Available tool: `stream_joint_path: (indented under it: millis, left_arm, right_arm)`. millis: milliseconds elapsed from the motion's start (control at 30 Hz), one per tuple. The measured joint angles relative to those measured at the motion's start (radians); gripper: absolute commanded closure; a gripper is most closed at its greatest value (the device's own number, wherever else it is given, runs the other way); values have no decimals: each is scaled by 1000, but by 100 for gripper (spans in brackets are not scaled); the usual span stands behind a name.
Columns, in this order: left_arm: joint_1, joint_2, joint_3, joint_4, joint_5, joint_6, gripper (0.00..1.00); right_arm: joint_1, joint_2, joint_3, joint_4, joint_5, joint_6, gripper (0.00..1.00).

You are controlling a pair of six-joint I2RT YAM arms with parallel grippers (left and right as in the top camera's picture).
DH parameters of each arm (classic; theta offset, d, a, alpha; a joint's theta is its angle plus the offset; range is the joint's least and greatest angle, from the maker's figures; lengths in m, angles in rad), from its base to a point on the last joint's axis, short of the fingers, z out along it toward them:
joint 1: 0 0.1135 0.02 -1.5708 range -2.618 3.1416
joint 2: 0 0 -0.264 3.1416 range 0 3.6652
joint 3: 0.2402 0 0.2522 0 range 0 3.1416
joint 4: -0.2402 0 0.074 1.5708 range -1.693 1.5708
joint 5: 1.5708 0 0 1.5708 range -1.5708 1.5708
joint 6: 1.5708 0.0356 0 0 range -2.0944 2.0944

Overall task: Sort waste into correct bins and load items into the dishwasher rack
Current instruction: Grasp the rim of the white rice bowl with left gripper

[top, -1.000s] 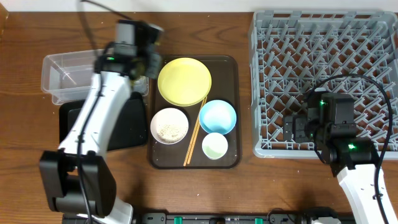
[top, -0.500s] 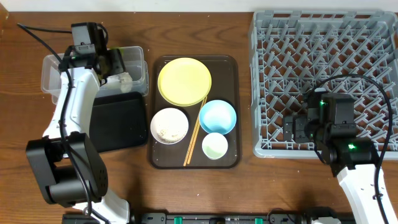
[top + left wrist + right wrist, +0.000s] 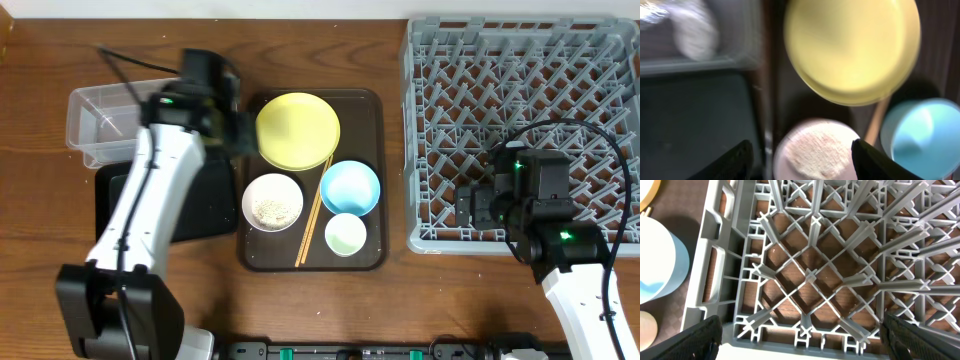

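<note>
My left gripper (image 3: 238, 135) hangs open and empty over the brown tray's left edge; in the left wrist view its fingers (image 3: 735, 162) flank the white bowl (image 3: 817, 152) (image 3: 272, 201) holding rice grains. A white crumpled scrap (image 3: 695, 32) lies in the clear tub (image 3: 105, 120). Beside it sits the black tray (image 3: 205, 205), partly under my arm. The yellow plate (image 3: 297, 130), light blue bowl (image 3: 350, 188), pale cup (image 3: 346, 234) and chopsticks (image 3: 315, 215) rest on the brown tray. My right gripper (image 3: 478, 208) (image 3: 812, 345) is wide open over the front left corner of the grey rack (image 3: 525, 130), holding nothing.
The brown serving tray (image 3: 370, 262) lies between the bins and the rack. The rack's upright pegs (image 3: 812, 272) stand just below my right fingers. Bare wooden table (image 3: 420, 300) shows in front of the tray.
My left gripper swung left to the clear tub, opened and let the white scrap go there, then came back right toward the brown tray. The right arm has not moved.
</note>
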State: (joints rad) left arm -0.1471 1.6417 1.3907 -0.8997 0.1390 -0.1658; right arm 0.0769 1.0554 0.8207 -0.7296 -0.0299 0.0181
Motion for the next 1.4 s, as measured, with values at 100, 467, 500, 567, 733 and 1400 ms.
stream_joint_path:
  millis: [100,467,500,567,733,1400]
  left_arm:
    - [-82,0,-65,10,12,-41,36]
    - [-289,4,-354,291,16,-204,47]
    - [-301,6,-373,311,13,-208,49]
    - [-319,6,-405,336,7,-224,57]
    - [-340,10,-436,352,-22,-231,65]
    - [-348,57,-428,349,-89,-231,94]
  right_arm:
    - [0,0,0,0,0,0,1]
    - [0,0,1,-8,0,0,1]
    - [0,0,1,-8,0,0,1]
    - [0,0,1,-10,0,0,1]
    - [0,0,1,-11,0,0,1]
    - [0,0,1,-14,0,0,1]
